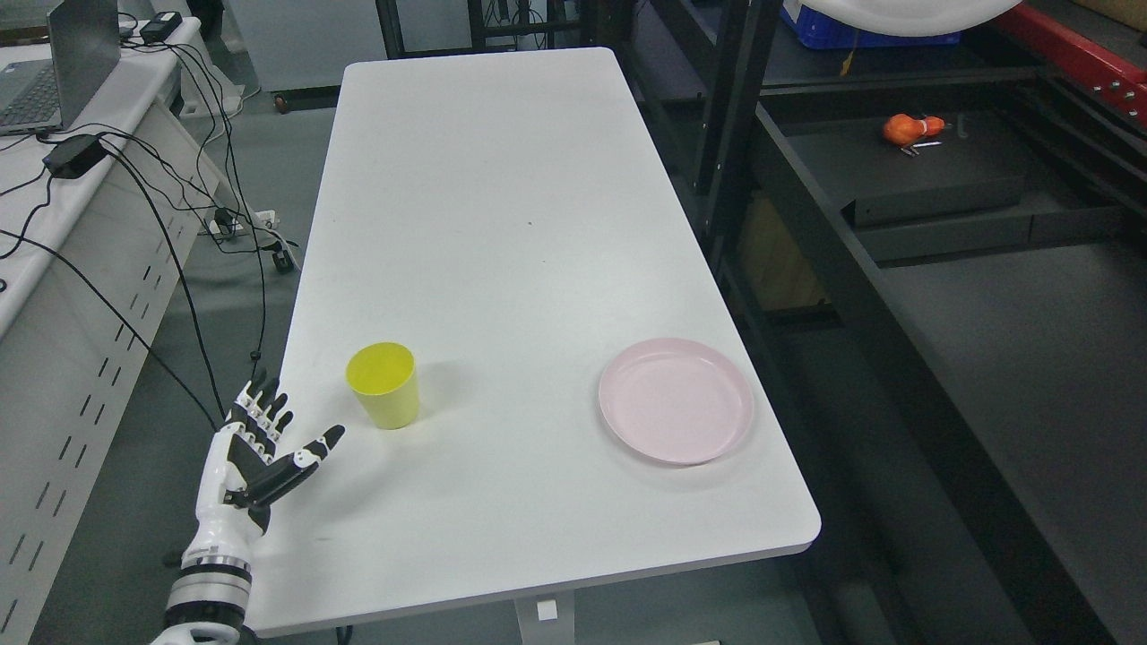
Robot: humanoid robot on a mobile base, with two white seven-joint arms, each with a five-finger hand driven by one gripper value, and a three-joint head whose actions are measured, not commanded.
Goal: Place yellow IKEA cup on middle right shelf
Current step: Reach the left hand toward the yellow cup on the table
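left hand [260, 448] open, beside yellow cup [383, 385]

— Any lettering to read anywhere, upper left to lower right of the frame?
— None. No label, brand, number or sign is legible on anything in the head view.

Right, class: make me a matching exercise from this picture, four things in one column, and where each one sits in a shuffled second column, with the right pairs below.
Things:
1. yellow cup
2. pink plate
3. left hand
4. orange object

Places:
A. on the dark shelf at upper right
B. at the table's near left edge, fingers spread
C. upright on the table's near left part
D. on the table's near right part

Pairs: 1-C, 2-D, 3-B, 4-A
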